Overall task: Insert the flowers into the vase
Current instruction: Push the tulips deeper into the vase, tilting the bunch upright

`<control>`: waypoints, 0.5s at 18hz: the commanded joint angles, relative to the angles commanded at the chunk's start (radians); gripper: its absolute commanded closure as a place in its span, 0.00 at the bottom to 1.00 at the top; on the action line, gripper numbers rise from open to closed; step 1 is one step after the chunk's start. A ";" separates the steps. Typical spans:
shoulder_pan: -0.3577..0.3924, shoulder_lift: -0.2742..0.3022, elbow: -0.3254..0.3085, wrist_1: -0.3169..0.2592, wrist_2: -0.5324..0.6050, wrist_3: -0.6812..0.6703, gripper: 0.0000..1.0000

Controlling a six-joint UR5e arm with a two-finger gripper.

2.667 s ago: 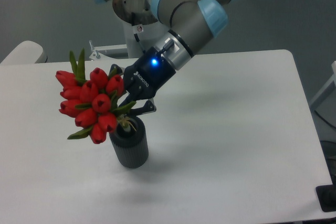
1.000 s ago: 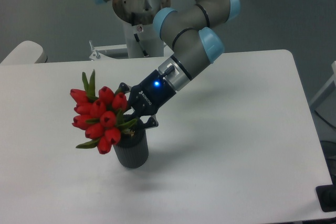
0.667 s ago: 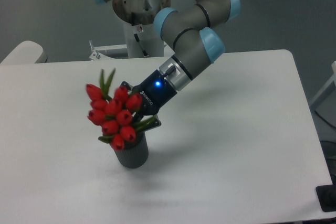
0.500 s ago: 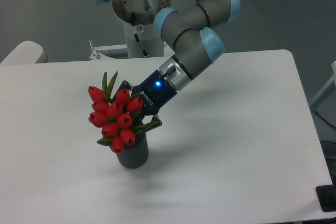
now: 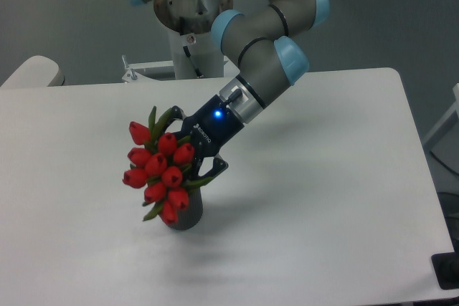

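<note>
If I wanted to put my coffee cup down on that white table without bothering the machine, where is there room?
The right half of the table, from the arm out to the right edge, is bare, and so is the front strip below the vase. Left of the flowers is open too. It is crowded at the vase, where the claw hangs.

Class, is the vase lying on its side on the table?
No, the vase stands upright on the table with the flowers covering its mouth.
</note>
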 joint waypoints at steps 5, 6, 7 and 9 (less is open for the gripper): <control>0.000 -0.002 -0.006 0.005 0.008 0.002 0.00; 0.000 -0.002 -0.009 0.005 0.008 0.002 0.00; 0.000 -0.002 -0.009 0.005 0.008 0.003 0.00; 0.000 -0.002 -0.012 0.005 0.009 0.020 0.00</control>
